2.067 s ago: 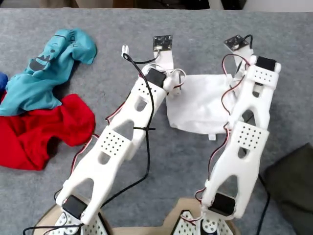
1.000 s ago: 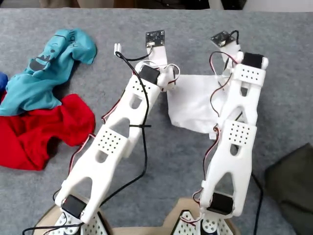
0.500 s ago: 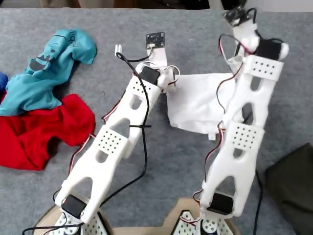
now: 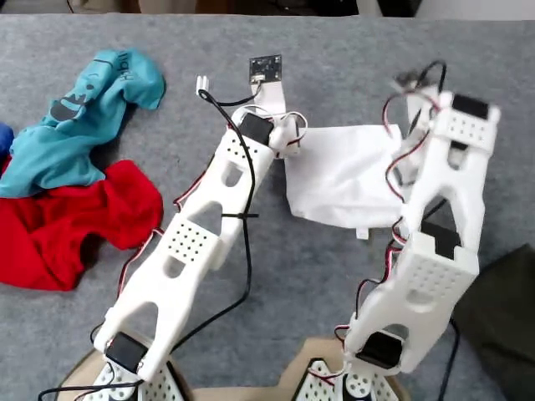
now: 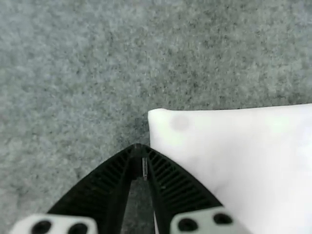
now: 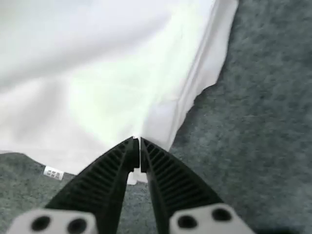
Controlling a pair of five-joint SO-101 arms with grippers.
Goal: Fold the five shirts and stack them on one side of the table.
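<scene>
A folded white shirt (image 4: 338,175) lies flat on the grey table (image 4: 334,50), in the middle of the high view. My left gripper (image 5: 142,152) is shut, its tips down at the shirt's far left corner (image 5: 158,119), beside the edge. No cloth shows between its fingers. My right gripper (image 6: 137,142) is shut and hangs above the white shirt (image 6: 107,68) near its hemmed right edge, holding nothing. A teal shirt (image 4: 84,109) and a red shirt (image 4: 75,217) lie crumpled at the left. A dark shirt (image 4: 501,317) lies at the near right.
A bit of blue cloth (image 4: 3,138) shows at the left edge. A small label (image 6: 52,172) sticks out from the white shirt's near edge. Bare grey table stretches along the far side and between the arms' bases.
The right arm reached far across the table, then pulled back and rose over the shirt's right side. The left arm moved slightly away earlier and has since kept still.
</scene>
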